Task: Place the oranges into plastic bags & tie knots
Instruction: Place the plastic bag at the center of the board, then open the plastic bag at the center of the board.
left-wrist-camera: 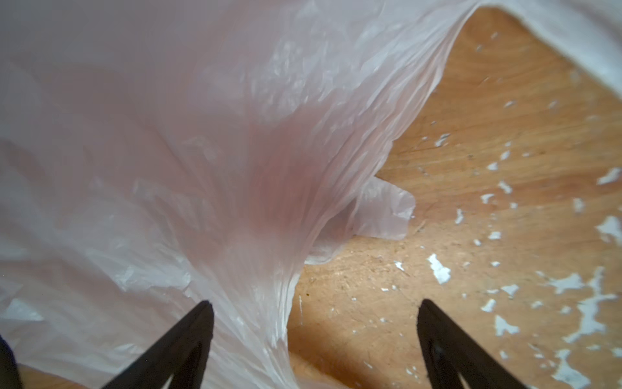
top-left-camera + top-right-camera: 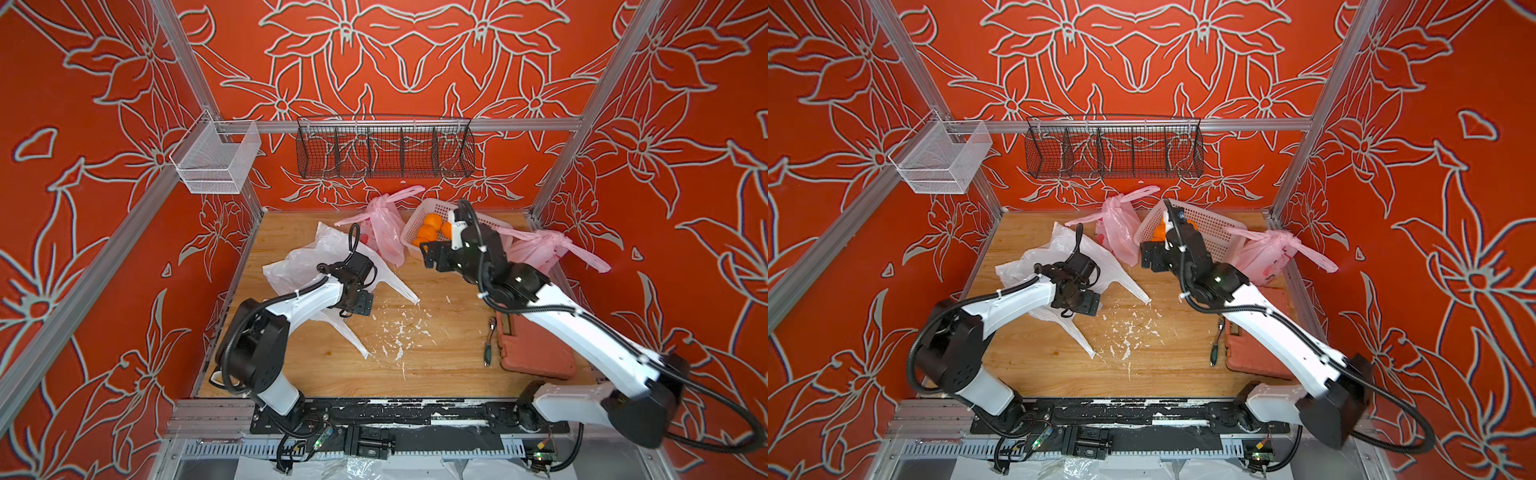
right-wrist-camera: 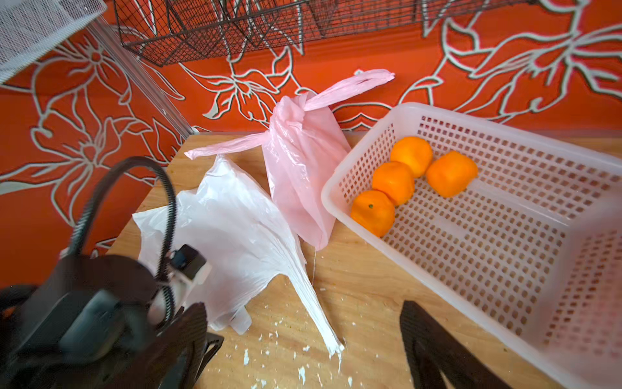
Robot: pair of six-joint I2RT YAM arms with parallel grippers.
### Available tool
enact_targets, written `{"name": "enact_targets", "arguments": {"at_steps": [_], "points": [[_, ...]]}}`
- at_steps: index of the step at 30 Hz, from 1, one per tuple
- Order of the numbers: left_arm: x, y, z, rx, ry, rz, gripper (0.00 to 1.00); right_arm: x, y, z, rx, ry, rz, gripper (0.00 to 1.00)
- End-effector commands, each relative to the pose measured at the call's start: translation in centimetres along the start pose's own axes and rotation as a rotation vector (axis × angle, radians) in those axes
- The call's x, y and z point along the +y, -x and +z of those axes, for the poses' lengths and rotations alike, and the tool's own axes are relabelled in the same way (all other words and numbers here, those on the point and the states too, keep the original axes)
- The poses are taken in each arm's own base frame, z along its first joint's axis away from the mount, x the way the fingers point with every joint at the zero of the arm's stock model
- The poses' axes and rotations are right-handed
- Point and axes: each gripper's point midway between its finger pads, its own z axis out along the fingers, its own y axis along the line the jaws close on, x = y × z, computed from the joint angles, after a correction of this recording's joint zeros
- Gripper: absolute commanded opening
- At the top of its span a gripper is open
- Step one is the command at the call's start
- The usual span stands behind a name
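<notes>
Partly hidden: small orange mandarins [image 2: 430,230], behind right arm [image 2: 561,316].
Left tool [image 1: 315,303]: spread wide over thin white plastic bag [image 1: 168,151].
Right tool [image 3: 303,304]: spread, empty.

Four oranges [image 3: 393,182] show, all in one white plastic basket [image 3: 488,242]. Three plastic bags [image 2: 1021,266]: one pink bag [image 2: 384,237] at the back, a second pink bag [image 2: 532,249] at the right, one white bag [image 2: 299,257]. Two knots [image 3: 292,114], one per pink bag. Hanging above: one black wire basket [image 2: 384,151], one white mesh basket [image 2: 216,162]. On the worktop [image 2: 436,365]: one red case [image 2: 536,353], one hand tool [image 2: 490,336].
</notes>
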Motion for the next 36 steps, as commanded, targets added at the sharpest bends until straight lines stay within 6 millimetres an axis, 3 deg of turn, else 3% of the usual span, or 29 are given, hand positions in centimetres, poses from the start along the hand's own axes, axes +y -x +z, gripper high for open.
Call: {"name": "enact_targets", "arguments": {"at_steps": [1, 4, 8, 12, 21, 23, 25, 27, 29, 33, 36], "points": [[0.9, 0.1, 1.1, 0.083, 0.090, 0.080, 0.90, -2.6, -3.8, -1.4, 0.079, -0.064, 0.045, 0.91], [0.9, 0.5, 2.0, 0.115, 0.107, 0.091, 0.86, -4.0, -5.0, -3.3, 0.089, -0.083, 0.062, 0.89], [0.8, 0.8, 2.7, 0.138, 0.052, 0.053, 0.77, -4.7, -6.4, -4.4, 0.110, -0.082, 0.090, 0.86], [0.7, 1.0, 3.3, 0.152, 0.026, 0.035, 0.67, -4.8, -7.2, -4.7, 0.128, -0.070, 0.111, 0.81], [0.5, 1.0, 4.9, 0.200, -0.038, 0.006, 0.62, -4.5, -8.2, -4.3, 0.152, -0.049, 0.141, 0.75], [0.4, 0.9, 5.2, 0.211, -0.046, -0.002, 0.54, -5.0, -8.3, -4.4, 0.149, -0.070, 0.141, 0.74], [0.4, 0.9, 5.3, 0.222, -0.046, -0.009, 0.37, -5.5, -8.4, -4.6, 0.146, -0.099, 0.148, 0.72], [0.4, 1.0, 5.0, 0.219, -0.048, -0.019, 0.16, -5.9, -8.5, -4.8, 0.144, -0.111, 0.155, 0.70], [0.3, 1.1, 4.2, 0.203, -0.061, -0.031, 0.01, -6.1, -8.8, -4.7, 0.142, -0.113, 0.165, 0.68], [-0.3, 1.2, 2.0, 0.167, -0.120, -0.062, 0.00, -5.7, -10.0, -4.1, 0.146, -0.070, 0.204, 0.65], [-1.1, 1.1, -0.8, 0.116, -0.180, -0.082, 0.00, -4.2, -10.9, -3.3, 0.162, 0.022, 0.254, 0.63]]}}
